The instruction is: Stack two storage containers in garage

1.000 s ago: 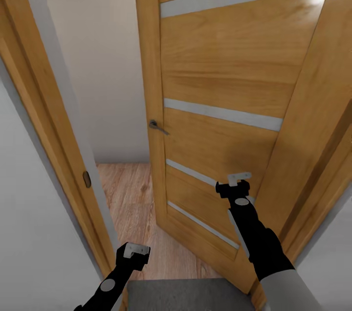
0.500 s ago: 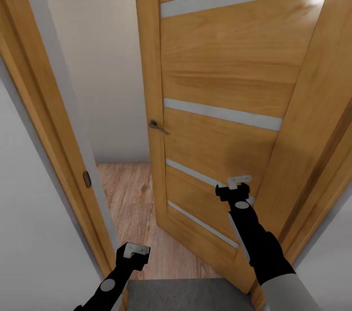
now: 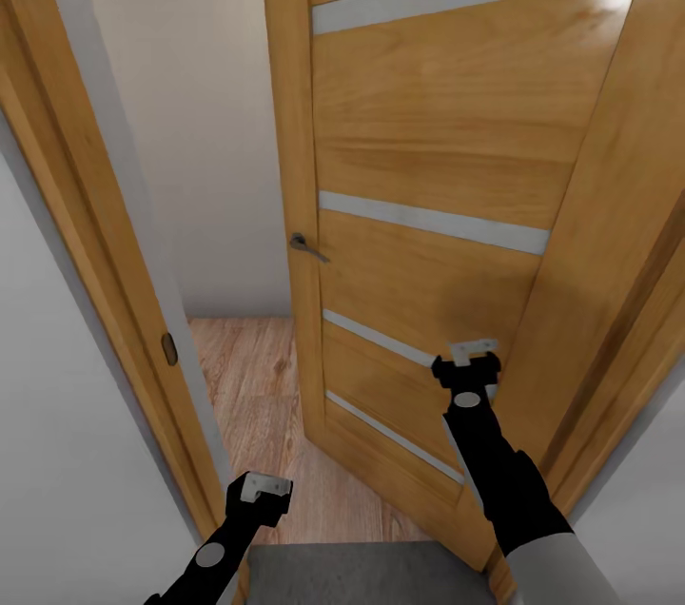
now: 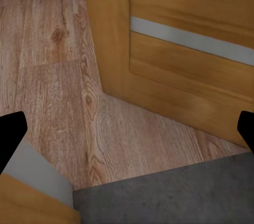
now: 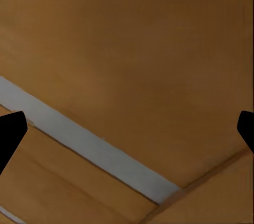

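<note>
From the head camera, we face a wooden panel door (image 3: 428, 186) standing ajar with its handle (image 3: 306, 244), wood-plank floor (image 3: 252, 377) beyond and grey concrete floor (image 3: 371, 575) below us. Our right gripper (image 3: 473, 354) is up against the door; our left gripper (image 3: 264, 487) hangs low.

In the left wrist view, fingertips (image 4: 10, 137) sit spread wide, nothing between.

In the right wrist view, fingertips (image 5: 10, 131) are likewise spread, facing the door panel.

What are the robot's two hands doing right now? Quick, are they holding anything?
Left end effector: open, holding nothing, low by the door frame.
Right end effector: open, holding nothing, up close to the wooden door.
</note>
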You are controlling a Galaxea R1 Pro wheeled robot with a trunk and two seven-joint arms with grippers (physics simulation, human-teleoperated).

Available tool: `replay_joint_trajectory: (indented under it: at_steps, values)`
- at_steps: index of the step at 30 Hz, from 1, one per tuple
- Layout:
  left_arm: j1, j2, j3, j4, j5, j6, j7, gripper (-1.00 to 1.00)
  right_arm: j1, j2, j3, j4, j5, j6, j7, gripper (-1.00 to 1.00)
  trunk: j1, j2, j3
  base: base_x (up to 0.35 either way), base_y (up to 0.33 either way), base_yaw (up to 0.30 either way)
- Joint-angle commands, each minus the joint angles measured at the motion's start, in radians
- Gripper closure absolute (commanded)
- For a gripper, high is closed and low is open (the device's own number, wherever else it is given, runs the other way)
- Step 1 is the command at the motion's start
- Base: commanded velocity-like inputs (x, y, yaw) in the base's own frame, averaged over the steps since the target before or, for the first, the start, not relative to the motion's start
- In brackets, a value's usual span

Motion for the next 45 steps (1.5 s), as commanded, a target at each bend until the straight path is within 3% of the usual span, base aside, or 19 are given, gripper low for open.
replay_joint_trajectory:
  at_steps: [1,20,45]
  values:
    - [-0.001,0.001,-0.004,0.001,0.005,-0.003,0.003,-1.0,-0.001,0.0,0.002,-0.001,0.009,0.008,-0.004,-1.0,0.0,-0.001,-0.001,0.021,0.0,0.0]
    - [-0.001,0.002,-0.004,0.002,0.001,-0.007,0.002,-1.0,-0.001,-0.007,-0.004,0.022,0.009,0.005,0.044,-1.0,0.0,-0.001,-0.001,0.068,0.002,0.0]
    - [-0.001,0.002,-0.005,0.001,0.002,-0.007,0.002,-1.0,-0.001,-0.007,-0.004,0.023,0.009,0.005,0.049,-1.0,0.0,-0.001,-0.001,0.101,0.011,0.0]
